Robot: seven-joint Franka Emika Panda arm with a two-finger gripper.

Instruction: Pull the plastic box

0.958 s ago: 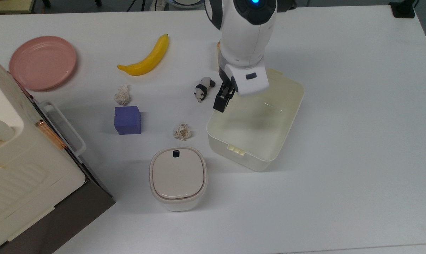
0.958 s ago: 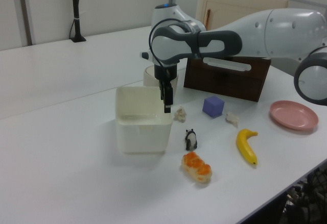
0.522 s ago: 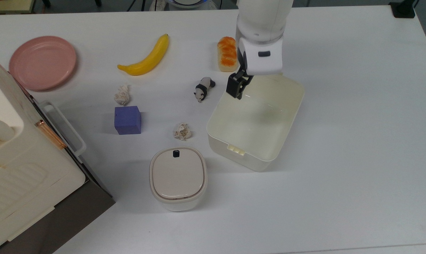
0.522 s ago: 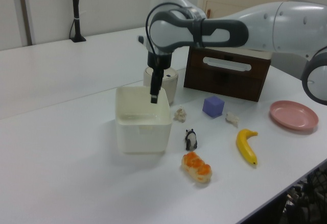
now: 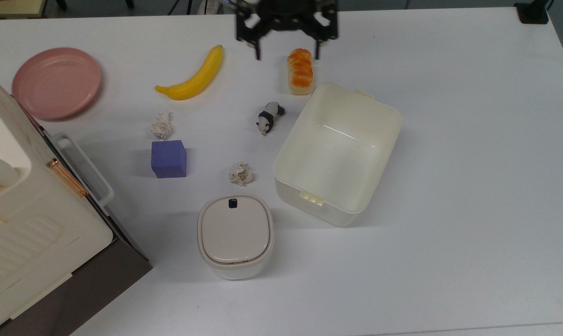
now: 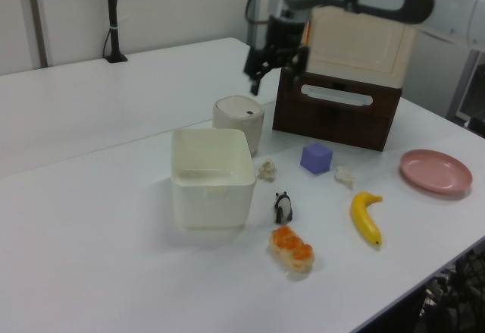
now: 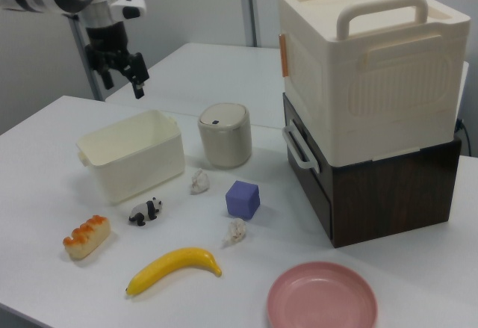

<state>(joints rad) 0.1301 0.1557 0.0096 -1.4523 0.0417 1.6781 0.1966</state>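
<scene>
- Your gripper (image 5: 286,49) hangs high over the table's far edge in the top view, at about 12 o'clock from the plastic box (image 5: 338,151), with its two fingers spread wide and nothing between them.
- In the right view the gripper (image 7: 119,80) is up in the air at roughly 11 o'clock from the box (image 7: 132,154), well apart from it; in the left view it (image 6: 274,67) floats at about 1 o'clock above the box (image 6: 211,176).
- The box sits open and empty on the white table (image 5: 472,163), skewed to the table's edges. In the top view the bread roll (image 5: 300,71) lies just beside its corner at 11 o'clock, the toy panda (image 5: 269,117) is at 9 o'clock, and the lidded white bin (image 5: 235,235) stands at about 8 o'clock.
- My reading: nothing is in contact with the box, so you are either between approach and grasp or already backed away from a pull; these frames alone do not settle which.
- If the pull is still to do, you need to come down over a wall, straddle the rim with the spread fingers, close firmly, then drag along the tabletop.
- Watch the bread roll and panda: both are close to the near wall and could get shoved if the box slides toward 10 o'clock.
</scene>
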